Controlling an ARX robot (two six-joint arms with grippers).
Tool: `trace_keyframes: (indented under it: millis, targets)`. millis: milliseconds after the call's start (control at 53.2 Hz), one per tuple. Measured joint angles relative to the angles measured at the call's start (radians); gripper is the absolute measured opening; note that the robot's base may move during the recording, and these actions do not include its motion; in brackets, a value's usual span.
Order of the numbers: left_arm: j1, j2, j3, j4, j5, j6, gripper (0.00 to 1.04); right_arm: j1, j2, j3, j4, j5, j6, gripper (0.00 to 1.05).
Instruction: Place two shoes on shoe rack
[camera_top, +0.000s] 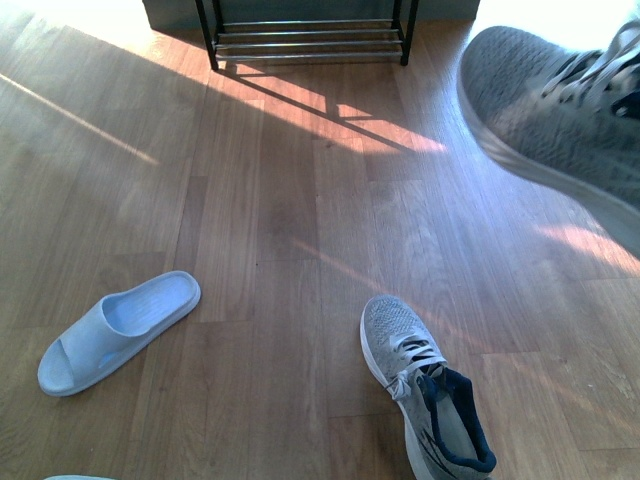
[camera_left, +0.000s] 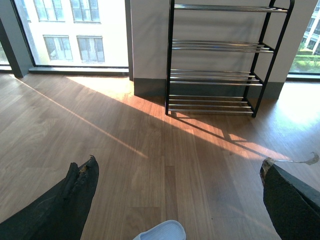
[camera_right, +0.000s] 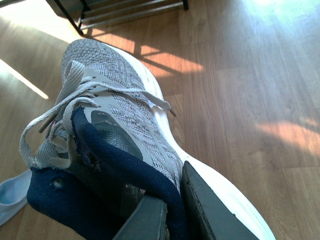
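Observation:
One grey sneaker (camera_top: 545, 100) hangs in the air at the right of the front view, blurred, its toe toward the shoe rack (camera_top: 308, 38) at the far wall. My right gripper (camera_right: 172, 220) is shut on this grey sneaker (camera_right: 117, 107), pinching its navy collar between the fingers (camera_right: 200, 205). The second grey sneaker (camera_top: 425, 395) lies on the floor near me, right of centre. My left gripper (camera_left: 180, 172) is open and holds nothing above bare floor. It faces the shoe rack (camera_left: 217, 60), which stands well ahead of it.
A pale blue slide sandal (camera_top: 118, 330) lies on the wooden floor at the left; its heel (camera_left: 160, 231) shows below my left gripper. Sunlit patches cross the floor before the rack. Large windows (camera_left: 75, 30) stand left of the rack.

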Motion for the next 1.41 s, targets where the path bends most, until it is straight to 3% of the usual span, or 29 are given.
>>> trace_keyframes:
  millis: [207, 1146, 1240, 1277, 1333, 1409]
  targets:
    - [0.000, 0.000, 0.000, 0.000, 0.000, 0.000, 0.95, -0.066, -0.343, -0.108, -0.123, -0.046, 0.014, 0.07]
    - [0.000, 0.000, 0.000, 0.000, 0.000, 0.000, 0.95, -0.072, -0.356, -0.115, -0.126, -0.045, 0.014, 0.07]
    - [-0.097, 0.144, 0.083, -0.198, -0.229, -0.149, 0.95, -0.072, -0.354, -0.115, -0.126, -0.050, 0.014, 0.06]
    - [-0.146, 0.263, 0.111, -0.209, -0.301, -0.240, 0.95, -0.071, -0.355, -0.115, -0.126, -0.053, 0.014, 0.06]
    - [-0.203, 0.421, 0.128, -0.145, -0.313, -0.341, 0.95, -0.070, -0.356, -0.115, -0.126, -0.055, 0.014, 0.06]
    - [-0.267, 0.745, 0.160, 0.064, -0.278, -0.452, 0.95, -0.069, -0.355, -0.115, -0.126, -0.057, 0.014, 0.06]
